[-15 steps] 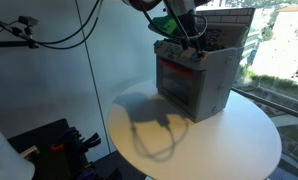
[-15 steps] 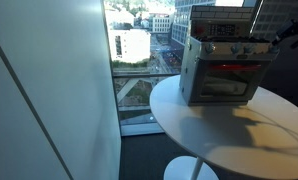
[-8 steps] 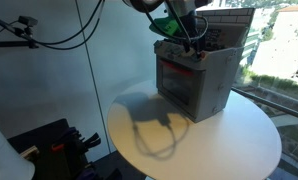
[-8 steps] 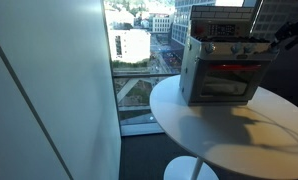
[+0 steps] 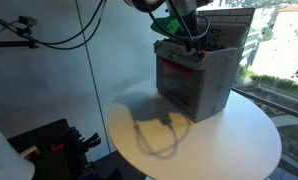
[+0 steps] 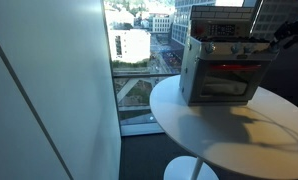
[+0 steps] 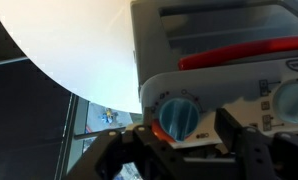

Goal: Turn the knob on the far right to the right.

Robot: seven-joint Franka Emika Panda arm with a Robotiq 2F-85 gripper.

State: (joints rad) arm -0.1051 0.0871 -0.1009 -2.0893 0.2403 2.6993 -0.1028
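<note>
A silver toaster oven (image 5: 196,82) stands on a round white table (image 5: 189,140); it also shows in an exterior view (image 6: 223,70). Its door handle is red. In the wrist view a blue-grey knob (image 7: 177,117) sits on the oven's control panel, with another knob (image 7: 294,100) at the frame's right edge. My gripper (image 7: 184,138) is at this panel, its black fingers (image 7: 241,143) on either side of the knob. The jaws are open, and a small gap shows between the knob and one finger. In both exterior views the gripper (image 5: 189,42) (image 6: 280,33) is at the oven's upper front.
The table stands by a floor-to-ceiling window (image 6: 139,60) with a city view. A white wall panel (image 6: 49,100) is to one side. Dark equipment and cables (image 5: 49,145) stand beside the table, and cables (image 5: 59,35) hang above.
</note>
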